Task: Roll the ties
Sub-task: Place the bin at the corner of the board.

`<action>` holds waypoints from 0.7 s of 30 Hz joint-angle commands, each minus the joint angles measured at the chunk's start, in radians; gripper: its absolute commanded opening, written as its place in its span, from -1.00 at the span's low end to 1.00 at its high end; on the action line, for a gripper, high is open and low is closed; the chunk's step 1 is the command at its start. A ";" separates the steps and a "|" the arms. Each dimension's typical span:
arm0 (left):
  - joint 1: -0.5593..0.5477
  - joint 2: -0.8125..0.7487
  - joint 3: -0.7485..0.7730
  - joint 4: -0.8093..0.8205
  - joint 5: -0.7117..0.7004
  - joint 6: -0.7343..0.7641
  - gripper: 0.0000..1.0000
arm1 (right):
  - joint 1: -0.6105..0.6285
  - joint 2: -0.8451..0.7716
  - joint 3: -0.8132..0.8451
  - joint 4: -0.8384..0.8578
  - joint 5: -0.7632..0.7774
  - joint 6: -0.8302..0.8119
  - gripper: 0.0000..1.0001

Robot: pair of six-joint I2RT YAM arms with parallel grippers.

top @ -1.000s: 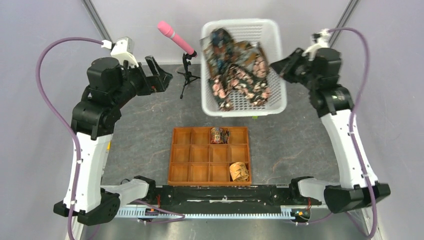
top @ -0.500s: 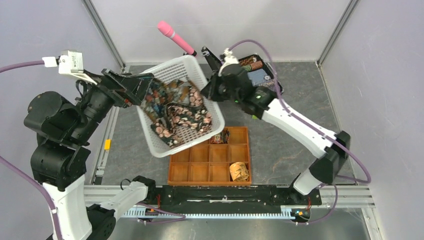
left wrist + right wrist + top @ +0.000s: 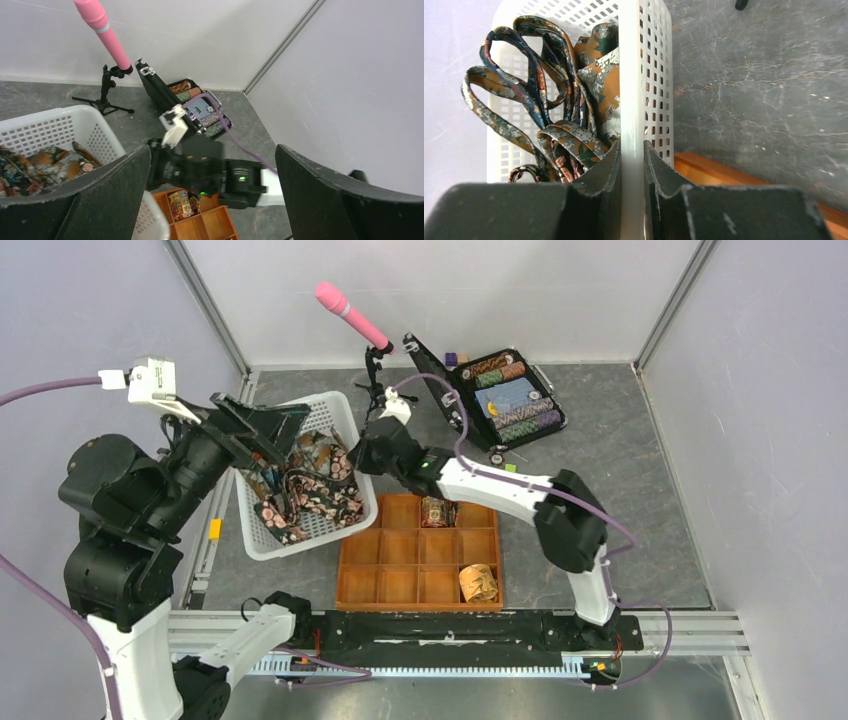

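Dark grey marbled table point(image 3: 650, 470), pale walls on every side. The right gripper point(image 3: 631, 150) is clamped on the white basket point(image 3: 631, 60) by its rim, with loose ties point(image 3: 549, 95) tangled just inside its fingers. The left gripper point(image 3: 212, 170) hangs above the basket, jaws wide apart and holding nothing. The right wrist view cuts the basket's base off. Only the overhead shows both a dark rolled tie point(image 3: 434, 510) and a tan rolled tie point(image 3: 478, 583) in the wooden tray point(image 3: 385, 585), beyond the right gripper. The left wrist view catches just the dark one.

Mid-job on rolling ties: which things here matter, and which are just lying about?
For the job: loose ties, white basket, dark rolled tie, tan rolled tie, wooden tray.
Lying about: poker chip case, pink microphone.
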 commanded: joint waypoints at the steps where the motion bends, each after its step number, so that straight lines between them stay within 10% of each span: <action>1: -0.001 -0.032 -0.026 -0.020 -0.006 -0.049 0.99 | 0.051 0.099 0.129 0.258 0.105 0.135 -1.00; 21: -0.001 -0.106 -0.101 -0.061 0.006 -0.108 0.99 | 0.133 0.412 0.357 0.326 0.245 0.302 -1.00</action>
